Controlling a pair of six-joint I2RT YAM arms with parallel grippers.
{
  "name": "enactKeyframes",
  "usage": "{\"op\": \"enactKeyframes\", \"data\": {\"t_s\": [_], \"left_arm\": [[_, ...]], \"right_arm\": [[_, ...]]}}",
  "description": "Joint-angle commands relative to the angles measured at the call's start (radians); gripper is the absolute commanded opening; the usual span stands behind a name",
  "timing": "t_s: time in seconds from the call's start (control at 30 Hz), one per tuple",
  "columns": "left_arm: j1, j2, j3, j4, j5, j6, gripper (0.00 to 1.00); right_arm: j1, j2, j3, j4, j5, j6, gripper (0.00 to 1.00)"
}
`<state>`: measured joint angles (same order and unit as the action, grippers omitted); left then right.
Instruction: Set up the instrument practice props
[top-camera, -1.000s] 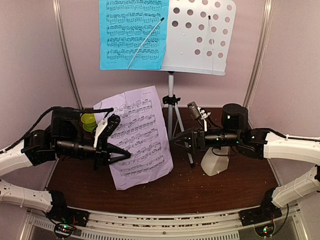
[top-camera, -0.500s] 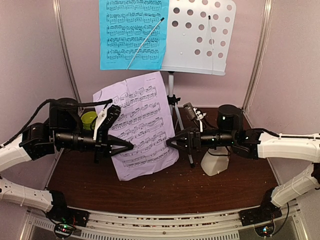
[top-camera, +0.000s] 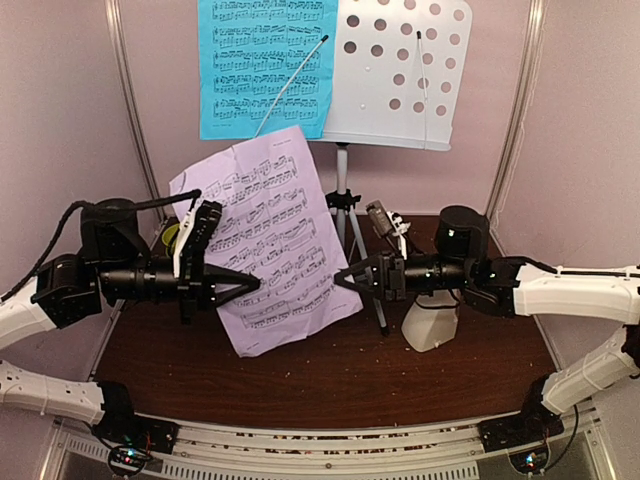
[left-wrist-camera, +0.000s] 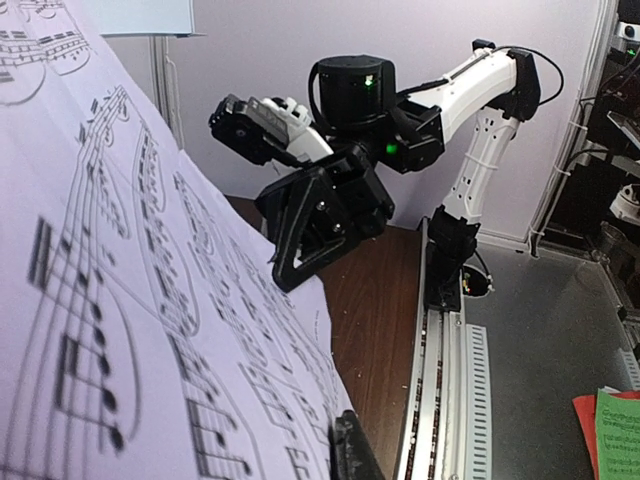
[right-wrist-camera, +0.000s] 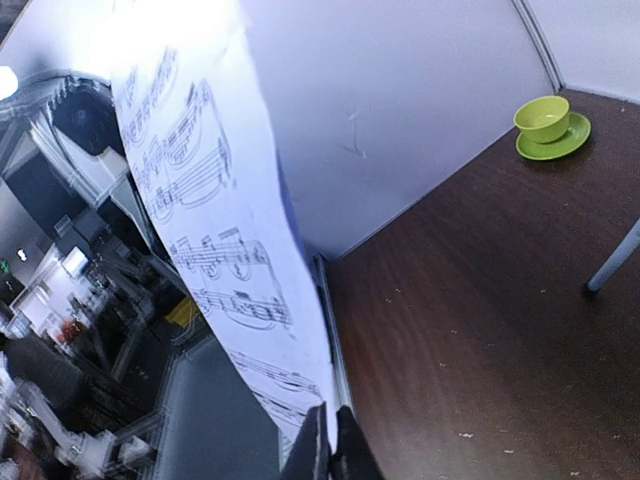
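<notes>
Lilac walls (top-camera: 60, 120) closed in a dark brown table (top-camera: 330, 370), above which the lilac page (top-camera: 265, 250) hung tilted between the two arms, clear of the wood. The left gripper (top-camera: 250, 286) had its fingers pressed together on the sheet's left edge, and the right gripper (top-camera: 340, 279) was pinched shut on the sheet's right edge, as its wrist view showed. Behind, the music stand (top-camera: 400, 70) stood on its tripod at the back of the table, with the cyan page (top-camera: 265, 65) on the left half of its desk, overhanging the side. A cream metronome (top-camera: 430, 322) sat on the table under the right arm. A green bowl (right-wrist-camera: 543, 118) rested on its saucer (right-wrist-camera: 560, 143) in the far left corner.
</notes>
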<state>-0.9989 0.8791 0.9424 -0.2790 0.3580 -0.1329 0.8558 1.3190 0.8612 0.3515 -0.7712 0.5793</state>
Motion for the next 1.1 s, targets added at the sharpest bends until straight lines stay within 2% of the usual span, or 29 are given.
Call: {"op": "enactKeyframes", "data": {"t_s": [0.0, 0.07, 0.17, 0.23, 0.3, 0.37, 0.57, 0.73, 0.9, 1.07], "left_arm": [[-0.004, 0.006, -0.009, 0.105, -0.038, -0.037, 0.05], [-0.004, -0.004, -0.017, 0.098, -0.087, -0.051, 0.11], [-0.004, -0.030, -0.027, 0.033, -0.201, -0.082, 0.36], [-0.004, -0.060, -0.037, -0.012, -0.266, -0.103, 0.58], [-0.003, -0.092, -0.046, -0.065, -0.307, -0.108, 0.69], [-0.003, -0.119, -0.040, -0.119, -0.343, -0.092, 0.75], [-0.003, -0.126, 0.057, -0.301, -0.381, 0.007, 0.84], [-0.020, 0.032, 0.256, -0.464, -0.350, 0.136, 0.87], [-0.067, 0.147, 0.439, -0.523, -0.338, 0.280, 0.88], [-0.096, 0.251, 0.565, -0.606, -0.328, 0.379, 0.88]], "right_arm": [[-0.003, -0.036, 0.035, 0.029, -0.029, 0.037, 0.00], [-0.003, -0.056, 0.053, -0.047, -0.019, 0.000, 0.00], [-0.003, -0.095, 0.105, -0.284, 0.033, -0.147, 0.00], [-0.004, -0.115, 0.146, -0.463, 0.097, -0.258, 0.00], [-0.004, -0.126, 0.194, -0.632, 0.167, -0.367, 0.00], [-0.002, -0.127, 0.236, -0.783, 0.229, -0.457, 0.00], [0.031, -0.121, 0.351, -1.121, 0.408, -0.629, 0.00], [0.144, -0.061, 0.515, -1.364, 0.587, -0.713, 0.00], [0.253, 0.002, 0.632, -1.519, 0.716, -0.742, 0.00], [0.305, 0.041, 0.710, -1.594, 0.762, -0.719, 0.00]]}}
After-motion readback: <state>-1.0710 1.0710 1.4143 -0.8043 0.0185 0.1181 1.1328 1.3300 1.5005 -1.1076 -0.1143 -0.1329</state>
